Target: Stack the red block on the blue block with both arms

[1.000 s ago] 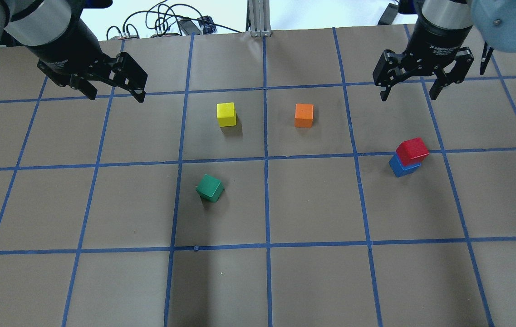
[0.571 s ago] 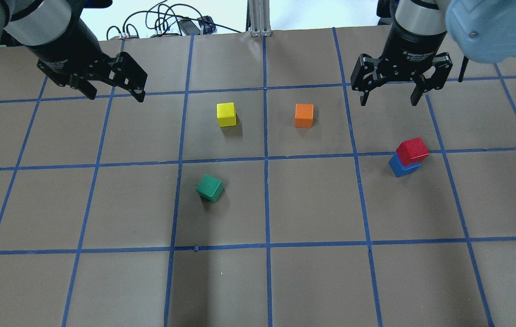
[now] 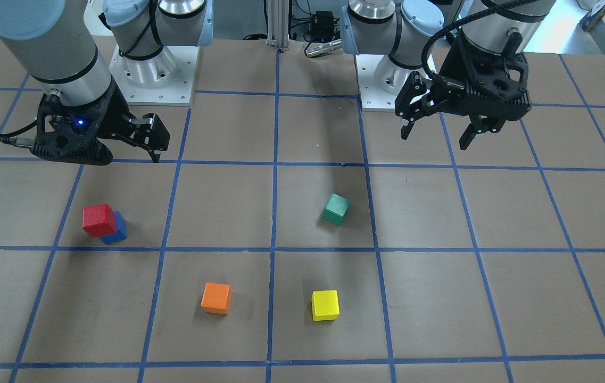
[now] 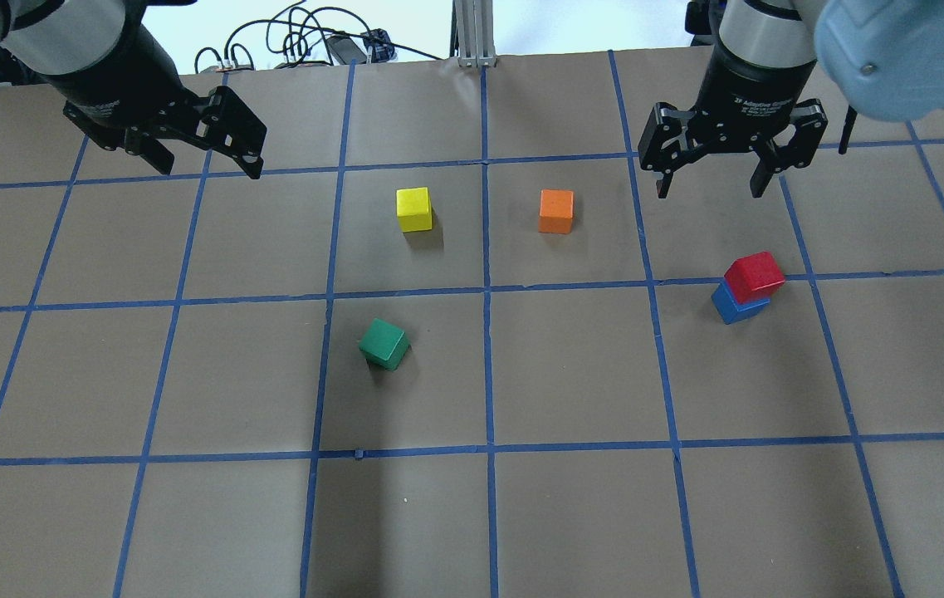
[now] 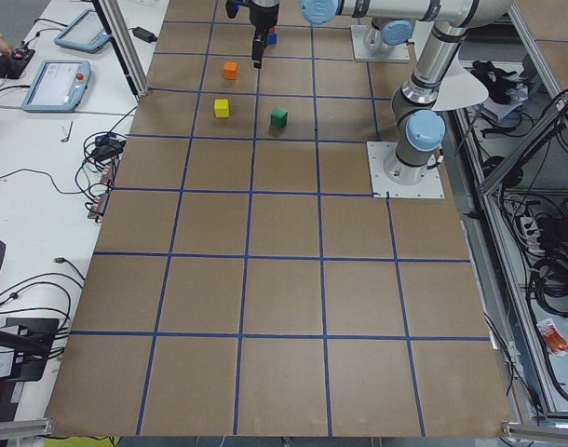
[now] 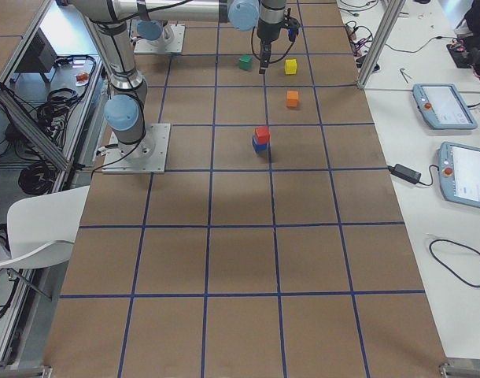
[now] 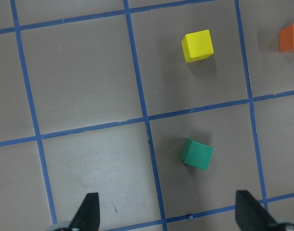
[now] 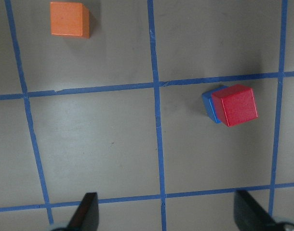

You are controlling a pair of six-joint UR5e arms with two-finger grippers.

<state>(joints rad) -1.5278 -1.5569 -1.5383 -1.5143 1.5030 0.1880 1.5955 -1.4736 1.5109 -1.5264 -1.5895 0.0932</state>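
The red block (image 4: 754, 275) rests on top of the blue block (image 4: 731, 308), set a little off-centre, at the right of the table. The stack also shows in the front view (image 3: 99, 219) and the right wrist view (image 8: 234, 105), where the blue block (image 8: 209, 103) peeks out on one side. My right gripper (image 4: 710, 188) is open and empty, hanging above the table beyond the stack and apart from it. My left gripper (image 4: 210, 169) is open and empty at the far left, high over the table.
A yellow cube (image 4: 413, 208) and an orange cube (image 4: 555, 211) stand in the far middle squares. A green cube (image 4: 383, 343) lies turned, left of centre. Cables (image 4: 305, 41) lie past the table's far edge. Arm bases (image 3: 150, 69) stand at the robot's side.
My right gripper has moved leftward and slightly toward the near edge, staying open. My left gripper has barely moved. The blocks have not moved.
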